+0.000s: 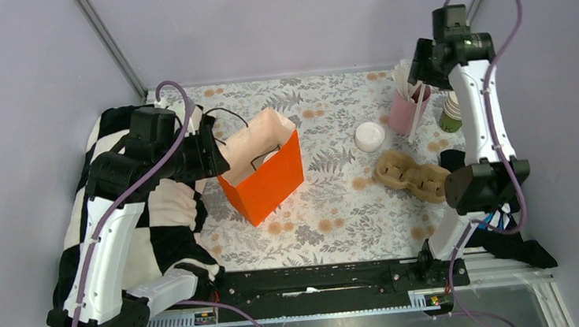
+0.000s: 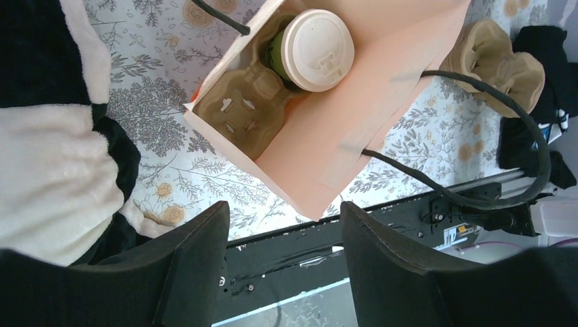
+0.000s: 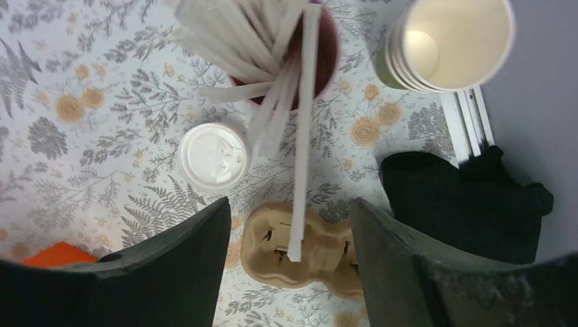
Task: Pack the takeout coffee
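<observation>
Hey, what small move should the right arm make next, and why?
Probably close the right gripper on the straw that shows between its open fingers; the takeout coffee already sits in the carrier inside the orange bag.

An orange paper bag with a pale inside and black cord handles (image 1: 266,183) stands open on the flower-printed tablecloth (image 1: 330,207), left of the table's middle. The left gripper (image 1: 219,158) hangs at the bag's nine o'clock rim, beside a black-and-white checked plush blanket (image 1: 156,215). Between two and three o'clock from the bag lies a white round plastic lid (image 1: 369,135). At the lid's two o'clock stands a pink cup of white wrapped straws (image 1: 401,114), with the right gripper (image 1: 417,81) over it, and beyond it a stack of green paper cups (image 1: 449,116). A brown moulded-pulp carrier (image 1: 412,175) lies at the bag's three o'clock.
</observation>
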